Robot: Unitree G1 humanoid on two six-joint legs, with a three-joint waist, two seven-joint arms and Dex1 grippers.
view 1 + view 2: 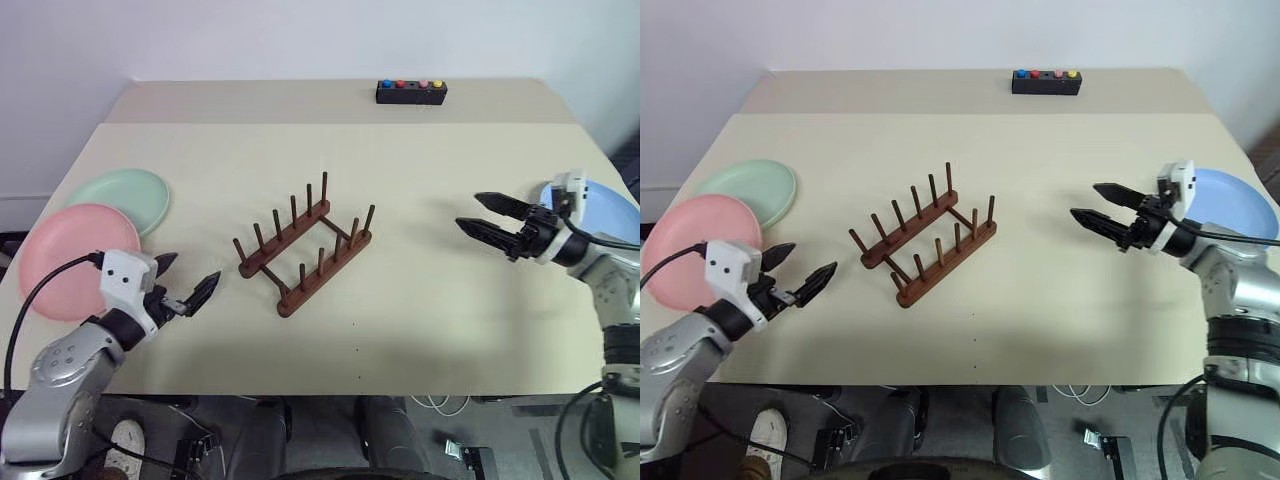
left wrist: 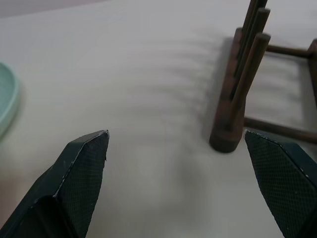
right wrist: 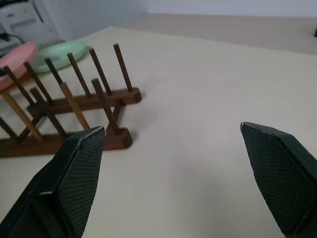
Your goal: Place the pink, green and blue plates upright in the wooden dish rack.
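The wooden dish rack stands empty in the middle of the table, its pegs upright. At the left edge the pink plate lies flat, and the green plate lies flat just behind it, rims meeting. On the far right the blue plate lies flat, partly hidden behind my right wrist. My left gripper is open and empty beside the pink plate, pointing at the rack. My right gripper is open and empty in front of the blue plate, facing the rack across bare tabletop.
A small black box with coloured buttons sits at the table's far edge. Bare tabletop lies between the rack and each gripper. The plates sit close to the table's side edges.
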